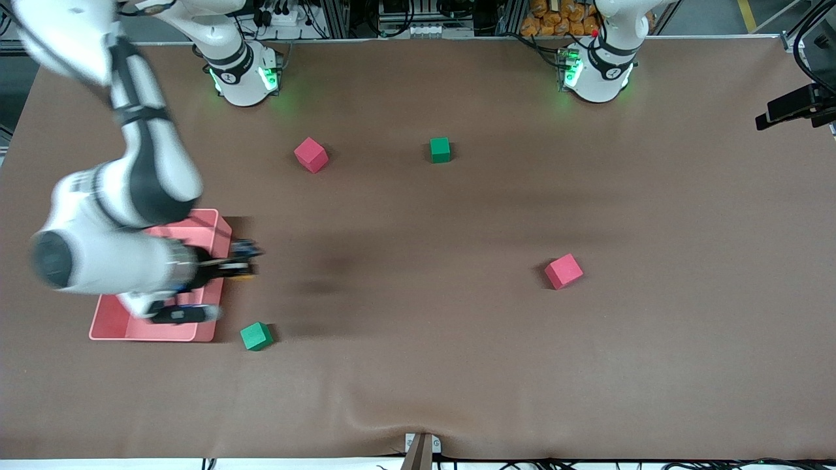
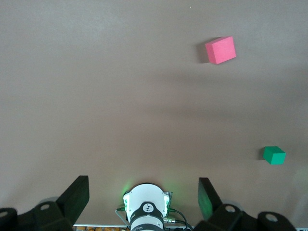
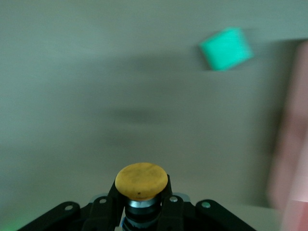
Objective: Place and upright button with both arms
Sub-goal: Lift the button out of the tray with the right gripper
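Note:
The button (image 3: 141,180), with a round orange cap on a dark body, sits between the fingers of my right gripper (image 3: 142,192), which is shut on it. In the front view the right gripper (image 1: 243,261) is well above the table beside the pink tray (image 1: 212,222), at its edge toward the table's middle. My left gripper (image 2: 142,183) is open and empty, held high above the table. It is at the right edge of the front view, to the right of the left arm's base (image 1: 597,72).
A green cube (image 1: 256,336) lies nearer the front camera than the right gripper and shows in the right wrist view (image 3: 226,48). A red cube (image 1: 310,155) and a green cube (image 1: 439,149) lie nearer the bases. Another red cube (image 1: 563,271) lies toward the left arm's end.

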{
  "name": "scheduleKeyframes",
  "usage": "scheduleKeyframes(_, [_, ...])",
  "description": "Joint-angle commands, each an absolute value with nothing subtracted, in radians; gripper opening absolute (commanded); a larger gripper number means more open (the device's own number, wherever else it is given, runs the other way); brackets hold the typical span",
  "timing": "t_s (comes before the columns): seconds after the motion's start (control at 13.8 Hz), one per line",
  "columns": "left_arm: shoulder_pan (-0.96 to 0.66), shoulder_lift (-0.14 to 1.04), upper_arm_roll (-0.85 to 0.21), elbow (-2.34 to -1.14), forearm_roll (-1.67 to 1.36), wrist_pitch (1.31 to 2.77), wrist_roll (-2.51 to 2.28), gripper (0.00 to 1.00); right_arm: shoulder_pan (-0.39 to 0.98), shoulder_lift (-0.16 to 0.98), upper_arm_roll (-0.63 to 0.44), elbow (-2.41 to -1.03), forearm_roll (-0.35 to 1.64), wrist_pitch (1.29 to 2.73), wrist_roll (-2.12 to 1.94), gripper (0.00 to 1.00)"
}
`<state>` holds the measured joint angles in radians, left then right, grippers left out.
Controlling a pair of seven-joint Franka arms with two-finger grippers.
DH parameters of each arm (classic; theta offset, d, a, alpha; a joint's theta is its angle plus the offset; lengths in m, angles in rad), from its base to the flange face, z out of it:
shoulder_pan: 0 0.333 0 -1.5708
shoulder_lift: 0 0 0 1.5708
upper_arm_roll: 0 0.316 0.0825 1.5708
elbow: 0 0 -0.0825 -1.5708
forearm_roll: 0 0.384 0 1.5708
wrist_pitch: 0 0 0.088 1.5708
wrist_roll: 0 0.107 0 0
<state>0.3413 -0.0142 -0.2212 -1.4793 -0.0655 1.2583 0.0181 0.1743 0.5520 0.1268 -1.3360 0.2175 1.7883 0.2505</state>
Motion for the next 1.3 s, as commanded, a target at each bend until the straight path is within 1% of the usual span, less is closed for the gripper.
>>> scheduleKeyframes(0.0, [0.347,-0.023,-0.227,-1.466,-0.043,1.256,0.032,1.0,0.37,0.656,0.112,-1.256,0.235,1.937,0.388,0.0])
scheduleKeyframes(0.07, [0.348,-0.025,-0.227,-1.466,-0.041,1.256,0.031,1.0,0.449,0.687,0.106,-1.256,0.235,2.036,0.394,0.0])
scheduleKeyframes(0.29, [0.35,-0.028,-0.226,-1.466,-0.043,1.256,0.031,1.0,0.587,0.782,0.106,-1.246,0.233,2.208,0.549,0.0])
scheduleKeyframes(0.51, [0.351,-0.031,-0.219,-1.466,-0.041,1.256,0.031,1.0,0.665,0.885,0.103,-1.171,0.23,2.223,0.571,0.0])
scheduleKeyframes(0.72, [0.353,-0.031,-0.219,-1.466,-0.041,1.256,0.031,1.0,0.741,0.98,0.042,-1.092,0.218,2.224,0.565,0.0])
scheduleKeyframes(1.09, [0.353,-0.031,-0.218,-1.466,-0.041,1.256,0.032,1.0,0.779,1.034,0.035,-1.085,0.216,2.315,0.563,0.0])
scheduleKeyframes(1.16, [0.353,-0.031,-0.218,-1.466,-0.041,1.256,0.032,1.0,0.778,1.032,0.034,-1.085,0.215,2.307,0.563,0.62])
scheduleKeyframes(1.23, [0.353,-0.031,-0.218,-1.466,-0.041,1.256,0.032,1.0,0.782,1.032,0.028,-1.085,0.201,2.309,0.563,1.0])
